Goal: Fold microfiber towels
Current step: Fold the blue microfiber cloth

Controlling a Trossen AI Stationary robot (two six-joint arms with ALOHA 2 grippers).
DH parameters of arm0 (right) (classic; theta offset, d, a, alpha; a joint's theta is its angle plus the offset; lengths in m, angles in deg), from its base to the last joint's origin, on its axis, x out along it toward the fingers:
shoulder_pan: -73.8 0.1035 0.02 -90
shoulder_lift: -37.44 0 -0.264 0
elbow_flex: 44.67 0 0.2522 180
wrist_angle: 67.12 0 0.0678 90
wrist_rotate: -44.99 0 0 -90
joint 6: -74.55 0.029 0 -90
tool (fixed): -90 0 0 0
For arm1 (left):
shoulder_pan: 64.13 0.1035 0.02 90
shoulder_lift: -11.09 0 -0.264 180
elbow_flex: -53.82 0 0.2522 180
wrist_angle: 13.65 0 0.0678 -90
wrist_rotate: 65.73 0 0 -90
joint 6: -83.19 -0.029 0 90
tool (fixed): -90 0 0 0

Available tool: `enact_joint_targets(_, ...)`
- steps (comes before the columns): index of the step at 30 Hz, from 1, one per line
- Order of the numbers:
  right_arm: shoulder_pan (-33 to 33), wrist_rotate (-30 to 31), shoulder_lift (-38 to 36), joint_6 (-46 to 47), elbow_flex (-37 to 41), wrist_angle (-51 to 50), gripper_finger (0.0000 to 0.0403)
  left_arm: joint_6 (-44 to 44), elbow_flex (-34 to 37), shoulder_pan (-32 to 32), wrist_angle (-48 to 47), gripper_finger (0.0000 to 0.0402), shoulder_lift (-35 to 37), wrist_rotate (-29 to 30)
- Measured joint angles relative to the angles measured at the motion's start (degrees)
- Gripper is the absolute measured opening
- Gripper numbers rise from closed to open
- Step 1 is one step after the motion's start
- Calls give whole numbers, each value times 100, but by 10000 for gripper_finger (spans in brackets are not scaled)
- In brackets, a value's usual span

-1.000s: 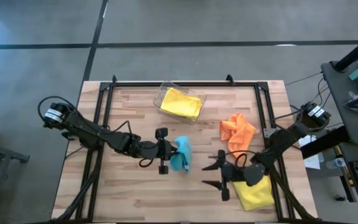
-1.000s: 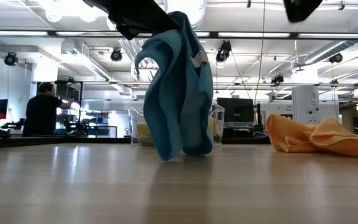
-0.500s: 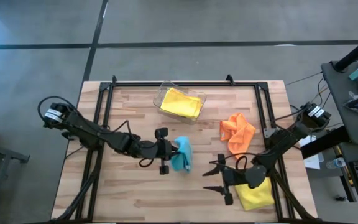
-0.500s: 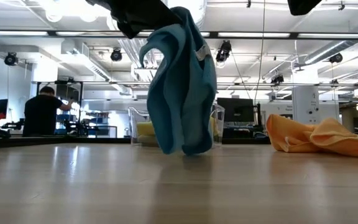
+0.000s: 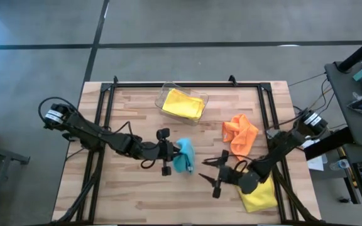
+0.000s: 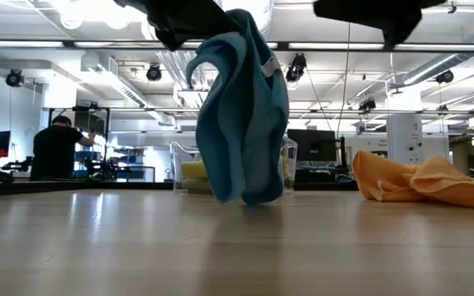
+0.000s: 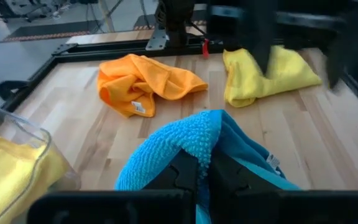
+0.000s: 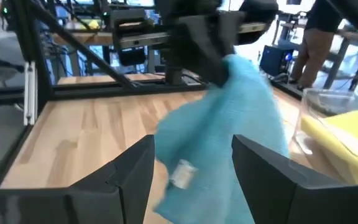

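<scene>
My left gripper [image 5: 172,154] is shut on a light blue towel [image 5: 183,156] near the table's middle; the towel hangs bunched below it [image 6: 242,115]. My right gripper [image 5: 206,170] stands open just to the towel's right, its fingers pointing at the towel [image 8: 229,124] and apart from it. An orange towel [image 5: 239,133] lies crumpled at the right. A yellow towel [image 5: 258,195] lies by the near right corner, partly under the right arm. Another yellow towel [image 5: 184,104] rests in a clear bin [image 5: 166,94]. My left gripper pinches a bunched upper fold of the blue towel [image 7: 201,144] between its two fingers. The fingers come from the table's left, slanting slightly down. The towel hangs slack in several layers, its lower end [image 6: 245,199] at the tabletop; whether it touches, I cannot tell.
The clear bin stands at the far middle of the table. A black frame rail [image 5: 181,84] runs around the table's edges. Bare wood lies in front of the blue towel toward the near edge. A person [image 6: 56,148] stands far off in the room behind.
My right gripper has moved toward the table's left, closer to the blue towel, sinking a little and swinging its open fingers round to point at it. The blue towel has swayed slightly in the left gripper's hold.
</scene>
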Motion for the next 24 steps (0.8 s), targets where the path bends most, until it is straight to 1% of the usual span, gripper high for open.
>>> enact_joint_targets(4, 7, -314, 616, -765, -612, -185, 205, -2, 0, 2, 126, 0, 0, 59)
enact_joint_targets(5, 9, -314, 767, -880, -784, -315, 205, -2, 0, 2, 138, 0, 0, 62)
enact_joint_targets(8, -3, -41, 1159, -997, -1312, -902, 205, -2, 0, 2, 136, 0, -2, 64)
enact_joint_targets(11, -31, 336, 1412, -842, -1821, -1817, 205, -5, 1, 2, 145, 0, -2, 68)
enact_joint_targets(14, -33, 813, 1530, -213, -2236, -2975, 205, -5, 16, 2, 144, 0, -2, 68)
enact_joint_targets(16, -33, 1162, 1541, 442, -2414, -3714, 205, -12, 26, 2, 140, 0, -2, 70)
enact_joint_targets(18, -34, 1379, 1535, 1078, -2495, -4321, 205, -22, 30, 2, 146, 0, -2, 73)
enact_joint_targets(20, -63, 1421, 1535, 1668, -2496, -4740, 205, -26, 33, 2, 152, 0, -2, 81)
enact_joint_targets(24, -199, 1326, 1535, 2630, -2403, -5155, 205, -31, 50, 2, 260, 0, -2, 83)
